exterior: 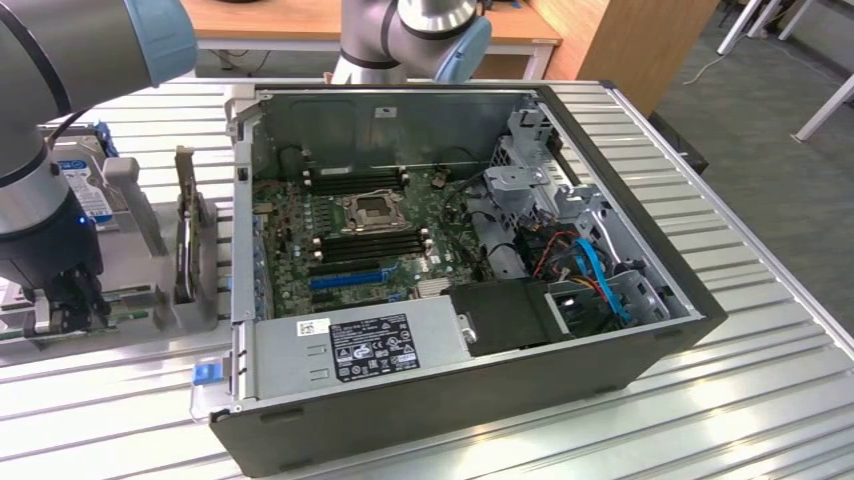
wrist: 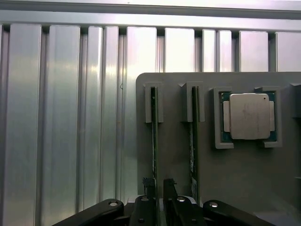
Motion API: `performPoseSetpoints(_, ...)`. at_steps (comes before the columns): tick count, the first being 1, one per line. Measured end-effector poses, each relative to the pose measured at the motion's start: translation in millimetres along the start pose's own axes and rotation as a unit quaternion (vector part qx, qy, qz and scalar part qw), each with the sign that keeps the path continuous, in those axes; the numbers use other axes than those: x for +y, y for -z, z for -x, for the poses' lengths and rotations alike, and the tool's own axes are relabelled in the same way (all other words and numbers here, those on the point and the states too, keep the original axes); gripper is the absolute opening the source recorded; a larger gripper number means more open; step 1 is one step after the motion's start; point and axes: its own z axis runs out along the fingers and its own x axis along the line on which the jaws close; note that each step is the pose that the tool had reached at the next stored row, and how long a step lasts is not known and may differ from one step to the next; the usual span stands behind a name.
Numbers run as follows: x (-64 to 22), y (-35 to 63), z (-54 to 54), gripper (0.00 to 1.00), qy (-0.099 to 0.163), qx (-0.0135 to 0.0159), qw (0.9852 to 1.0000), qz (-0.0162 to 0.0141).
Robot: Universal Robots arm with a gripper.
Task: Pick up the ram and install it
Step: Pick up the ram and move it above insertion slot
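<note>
The ram [wrist: 153, 136] is a thin green stick standing on edge in a slot of a grey holder [wrist: 174, 141]. A second ram stick [wrist: 192, 136] stands in the neighbouring slot. My gripper [wrist: 159, 186] is low over the near end of the first stick, open, with a narrow gap between its dark fingertips [wrist: 169, 184]. In the exterior view the gripper [exterior: 64, 312] hangs over the holder at the far left, beside the open computer case [exterior: 641, 330]. Long black memory slots [exterior: 367, 245] lie on the motherboard inside.
A silver processor chip [wrist: 249, 116] sits in a recess of the holder. A blue-labelled hard drive [exterior: 80, 170] and an upright card [exterior: 187, 230] stand near the arm. The power supply [exterior: 360, 345] and drive cage [exterior: 534, 190] crowd the case. The slatted metal table [exterior: 747, 400] lies around it.
</note>
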Motion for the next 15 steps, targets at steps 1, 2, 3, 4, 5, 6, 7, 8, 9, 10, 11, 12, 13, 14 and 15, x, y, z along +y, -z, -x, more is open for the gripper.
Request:
performPoseSetpoints(1,0.0,0.3,0.0,0.22,0.000,0.0000,1.0000,0.0000)
performPoseSetpoints(2,0.0,0.4,0.0,0.22,0.000,0.0000,1.0000,0.0000)
performPoseSetpoints(3,0.0,0.4,0.0,0.22,0.000,0.0000,1.0000,0.0000)
performPoseSetpoints(4,0.0,0.4,0.0,0.22,0.000,0.0000,1.0000,0.0000)
performPoseSetpoints(5,0.0,0.4,0.0,0.22,0.000,-0.0001,1.0000,0.0000)
performPoseSetpoints(6,0.0,0.4,0.0,0.22,0.000,0.0000,1.0000,0.0000)
performPoseSetpoints(7,0.0,0.4,0.0,0.22,0.000,0.0000,1.0000,0.0000)
performPoseSetpoints(8,0.0,0.5,0.0,0.22,0.000,0.0000,1.0000,0.0000)
performPoseSetpoints(9,0.1,0.6,0.0,0.22,0.000,0.0000,1.0000,0.0000)
performPoseSetpoints(10,0.1,0.8,0.0,0.22,0.000,0.0000,1.0000,0.0000)
performPoseSetpoints(11,0.1,1.0,-0.1,0.22,0.000,0.0000,1.0000,0.0000)
performPoseSetpoints(12,0.1,1.2,-0.1,0.22,0.000,0.0000,1.0000,0.0000)
performPoseSetpoints(13,0.1,1.4,-0.2,0.22,0.000,0.0000,1.0000,0.0000)
performPoseSetpoints(14,0.1,1.4,-0.2,0.22,0.000,-0.0001,1.0000,0.0000)
performPoseSetpoints(15,0.1,1.4,-0.2,0.22,0.000,-0.0001,1.0000,0.0000)
